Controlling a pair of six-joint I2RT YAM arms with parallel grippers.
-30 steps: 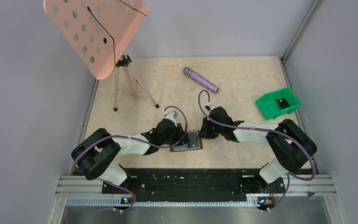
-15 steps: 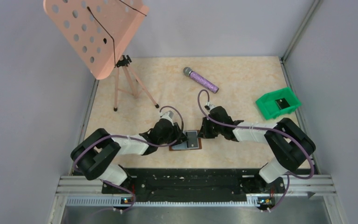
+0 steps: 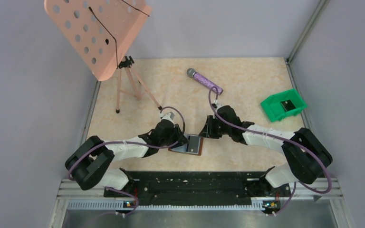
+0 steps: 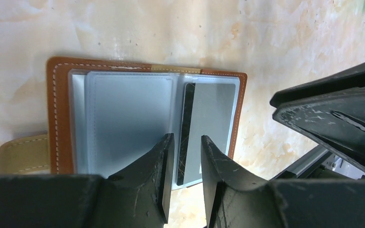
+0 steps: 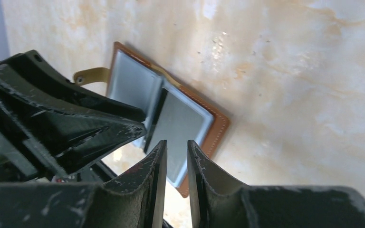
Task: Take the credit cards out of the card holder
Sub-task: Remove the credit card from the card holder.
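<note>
Card holder (image 3: 193, 145) shifted leftward, right gripper (image 5: 176, 144) withdrawn, barely parted, empty, left gripper (image 4: 186, 139) narrowly parted too

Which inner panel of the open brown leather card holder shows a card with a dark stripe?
The card holder's panel farther from the tan strap tab: its grey card bears a black stripe beside the fold; the other panel looks plain grey.

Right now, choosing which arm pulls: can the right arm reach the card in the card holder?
Likely yes: the right end effector hangs beside the card holder, and the left end effector covers the card only near its stripe.
</note>
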